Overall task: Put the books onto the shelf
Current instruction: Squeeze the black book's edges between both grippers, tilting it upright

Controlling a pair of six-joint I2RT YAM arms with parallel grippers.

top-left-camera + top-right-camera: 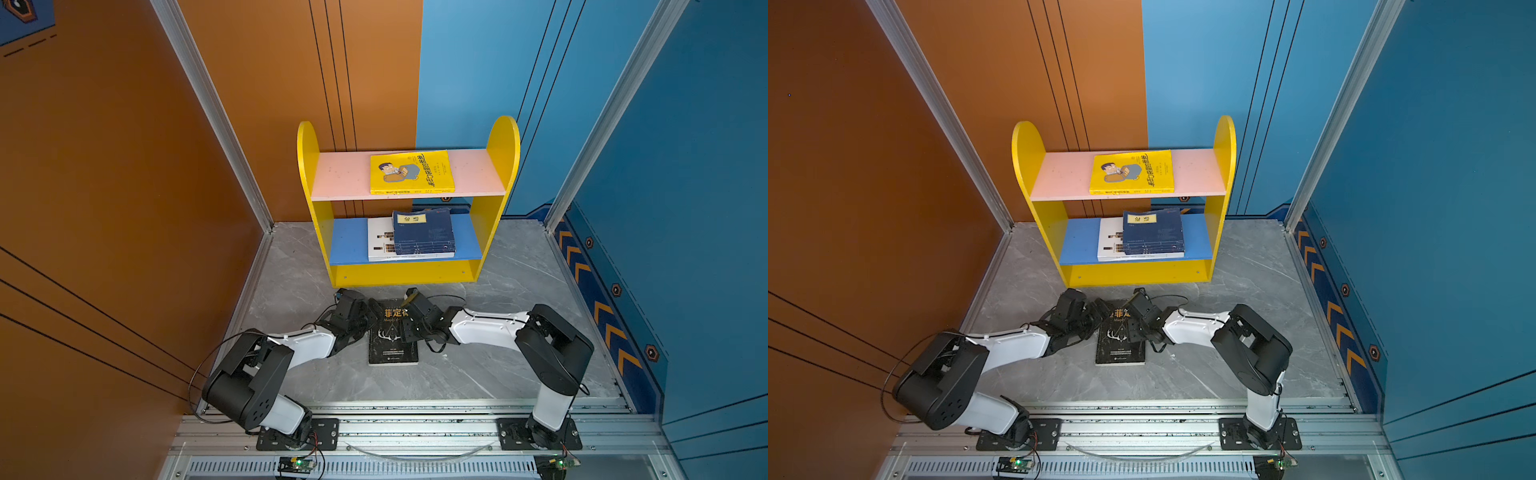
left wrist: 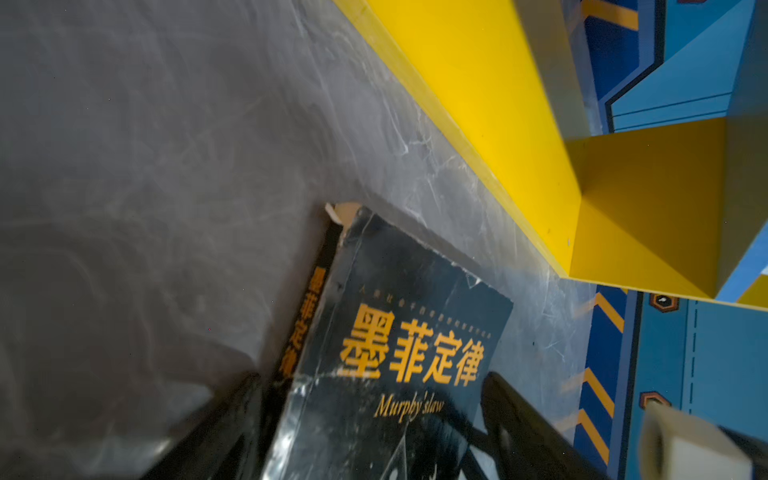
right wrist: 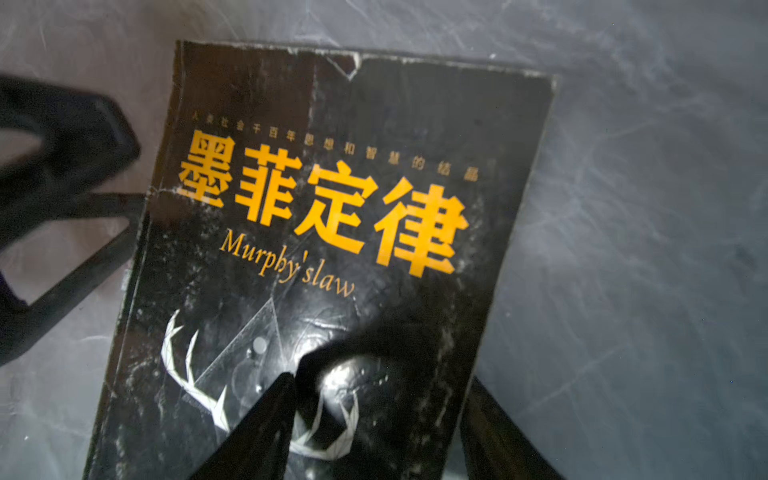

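Black book (image 1: 392, 345), marked with orange characters, is laid flat and cover up near the middle of the worktop (image 1: 519, 332). It is just in front of the shelf (image 1: 405, 274) and apart from its yellow base. The shelf is set at the middle of the worktop's far edge.

On the pink upper board (image 1: 345, 174) the yellow book (image 1: 411, 172) is laid flat. On the blue lower board (image 1: 349, 241) the navy books (image 1: 423, 232) are stacked, partly over the white book (image 1: 379, 241).

The left claw (image 2: 372, 386) is held low beside the spine edge of the black cover, near its far left corner. Its jaws are spread wide and nothing is gripped. Whether the spine is touched cannot be told.

The right claw (image 3: 380, 380) is lowered over the book's right side with its jaws partly spread. One finger (image 3: 257, 415) is placed over the cover, and the other is set just past the right edge. No grip is seen.
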